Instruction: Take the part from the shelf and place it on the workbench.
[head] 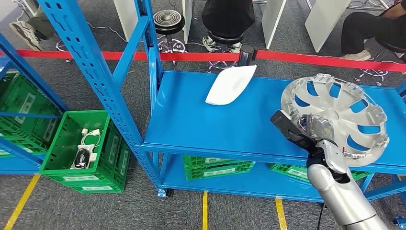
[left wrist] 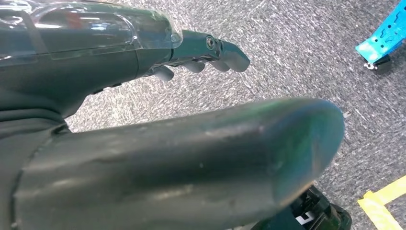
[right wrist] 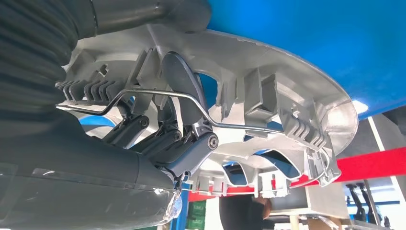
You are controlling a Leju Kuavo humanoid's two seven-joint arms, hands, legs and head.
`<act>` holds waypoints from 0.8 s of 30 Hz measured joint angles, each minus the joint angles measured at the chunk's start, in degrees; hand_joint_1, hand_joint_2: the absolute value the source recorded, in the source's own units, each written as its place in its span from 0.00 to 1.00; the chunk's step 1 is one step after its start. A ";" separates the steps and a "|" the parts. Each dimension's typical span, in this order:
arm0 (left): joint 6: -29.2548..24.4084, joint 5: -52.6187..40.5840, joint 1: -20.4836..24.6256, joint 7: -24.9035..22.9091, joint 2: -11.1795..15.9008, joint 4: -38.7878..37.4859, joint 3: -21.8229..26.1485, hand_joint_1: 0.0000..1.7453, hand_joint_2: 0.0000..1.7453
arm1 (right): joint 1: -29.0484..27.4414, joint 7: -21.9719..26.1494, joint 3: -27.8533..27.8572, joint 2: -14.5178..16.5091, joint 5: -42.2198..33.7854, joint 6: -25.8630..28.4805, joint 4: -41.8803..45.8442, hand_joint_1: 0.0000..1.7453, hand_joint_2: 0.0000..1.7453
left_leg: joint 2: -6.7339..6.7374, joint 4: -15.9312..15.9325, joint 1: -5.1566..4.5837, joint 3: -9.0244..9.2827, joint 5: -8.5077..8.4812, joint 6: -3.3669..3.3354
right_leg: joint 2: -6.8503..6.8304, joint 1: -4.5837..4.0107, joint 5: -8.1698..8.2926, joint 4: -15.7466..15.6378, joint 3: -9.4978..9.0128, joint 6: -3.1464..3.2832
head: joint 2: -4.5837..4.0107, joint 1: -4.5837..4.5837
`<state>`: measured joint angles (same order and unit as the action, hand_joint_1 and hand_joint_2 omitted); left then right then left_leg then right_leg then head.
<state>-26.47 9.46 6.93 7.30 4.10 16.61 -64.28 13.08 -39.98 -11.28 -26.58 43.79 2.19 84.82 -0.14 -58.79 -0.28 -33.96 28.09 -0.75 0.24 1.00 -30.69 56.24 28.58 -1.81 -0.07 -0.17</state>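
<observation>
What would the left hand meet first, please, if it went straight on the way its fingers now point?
Most likely the grey carpet floor: the left hand hangs empty, and beyond its fingers the wrist view shows bare carpet. The blue shelf foot sits off to one side. Depth is unclear.

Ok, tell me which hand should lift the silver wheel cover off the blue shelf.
The right hand. Its fingers are already curled around the rim of the silver wheel cover on the blue shelf. The left hand hangs over grey carpet, holding nothing.
</observation>
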 joint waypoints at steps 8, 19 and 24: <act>3.18 10.86 0.04 8.09 -1.64 0.00 2.98 0.00 0.00 | -4.13 1.57 -0.48 -0.28 -2.62 23.57 5.64 0.96 1.00 | -0.21 -0.01 -0.02 -0.04 0.03 0.02 | -0.06 0.01 -0.06 -0.01 0.00 -0.02 | 0.00 -0.03; 4.54 23.29 2.03 19.74 -3.07 -0.19 13.21 0.00 1.00 | -13.57 50.67 2.14 11.99 -25.69 37.22 30.21 1.00 1.00 | -0.71 0.02 0.20 0.01 0.06 0.10 | -0.40 -0.19 -0.25 0.07 -0.04 0.25 | 0.00 0.07; 4.42 17.73 3.08 20.08 -3.09 -0.16 14.14 0.00 1.00 | -15.32 63.50 1.05 17.06 -35.62 37.12 40.63 1.00 1.00 | -0.71 0.03 0.17 0.01 0.06 0.10 | -0.41 -0.15 -0.27 0.14 -0.07 0.28 | 0.00 0.04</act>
<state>-22.05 27.19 10.01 27.38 1.01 16.45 -50.14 -2.24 23.53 -10.23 -9.52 8.17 39.30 125.45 -0.85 -58.76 -0.11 -33.95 28.15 -0.65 -0.17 0.85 -30.96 56.38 28.51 -1.53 -0.07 -0.13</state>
